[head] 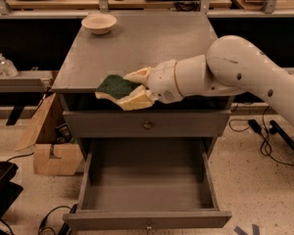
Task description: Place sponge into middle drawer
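The fingers (139, 75) are clamping the sponge (115, 85) from above and below, green face up, with pale foam showing beneath. The gripper (130, 90) is hanging over the front edge of the desk (152, 43), and the sponge is sticking out toward 9 o'clock from the wrist. Whether the sponge is clearing the desk edge or brushing it cannot be told. The arm (245, 72) is reaching in from 3 o'clock.

The drawer (186, 218) is standing pulled out at 6 o'clock from the sponge, below the shut upper drawer front (112, 124). Nothing is showing inside it.

Step in hand, as judged: carrying the sponge to the drawer.

1. Bring the gripper forward, toward 6 o'clock, until the sponge is passing beyond the upper drawer front and its knob (147, 126).
2. Lower only when the sponge is hanging over the drawer's bare floor, well apart from both side walls.
3. Hold the grip firm while descending; the foam is likely soft and may be squeezing out of shape.
4. Part the fingers close to the floor, so the sponge is dropping flat and not bouncing.

The bowl (99, 22) is sitting at 11 o'clock on the desk, well apart from this path.
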Controlling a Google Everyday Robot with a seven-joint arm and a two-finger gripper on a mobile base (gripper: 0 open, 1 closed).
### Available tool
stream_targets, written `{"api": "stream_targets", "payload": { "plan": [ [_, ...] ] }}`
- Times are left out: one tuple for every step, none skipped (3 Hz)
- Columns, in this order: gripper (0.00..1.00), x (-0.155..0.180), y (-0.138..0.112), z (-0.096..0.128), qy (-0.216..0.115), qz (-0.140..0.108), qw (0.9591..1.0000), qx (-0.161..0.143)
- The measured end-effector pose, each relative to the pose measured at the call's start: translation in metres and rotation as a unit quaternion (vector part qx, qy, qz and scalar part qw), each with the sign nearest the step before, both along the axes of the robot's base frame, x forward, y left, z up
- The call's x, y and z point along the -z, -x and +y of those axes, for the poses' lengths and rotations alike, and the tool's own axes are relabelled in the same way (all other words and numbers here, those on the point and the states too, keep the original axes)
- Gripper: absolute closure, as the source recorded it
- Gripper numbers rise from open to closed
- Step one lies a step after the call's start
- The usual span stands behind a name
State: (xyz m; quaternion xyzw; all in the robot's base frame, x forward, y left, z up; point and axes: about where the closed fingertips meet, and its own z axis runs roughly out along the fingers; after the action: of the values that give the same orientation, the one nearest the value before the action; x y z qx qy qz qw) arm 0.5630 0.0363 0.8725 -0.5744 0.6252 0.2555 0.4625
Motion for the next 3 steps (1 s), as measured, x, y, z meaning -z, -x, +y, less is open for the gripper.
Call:
{"api": "stream_targets", "payload": {
  "plan": [
    [1.0, 0.047, -0.003, -0.001, -0.011, 0.022, 0.9997, 0.005],
    [1.0, 0.104, 0.013, -0.007, -0.009, 0.043, 0.999, 0.006],
    [1.0, 0.162, 0.037, -0.018, 0.018, 0.048, 0.9986, -0.012]
  ]
}}
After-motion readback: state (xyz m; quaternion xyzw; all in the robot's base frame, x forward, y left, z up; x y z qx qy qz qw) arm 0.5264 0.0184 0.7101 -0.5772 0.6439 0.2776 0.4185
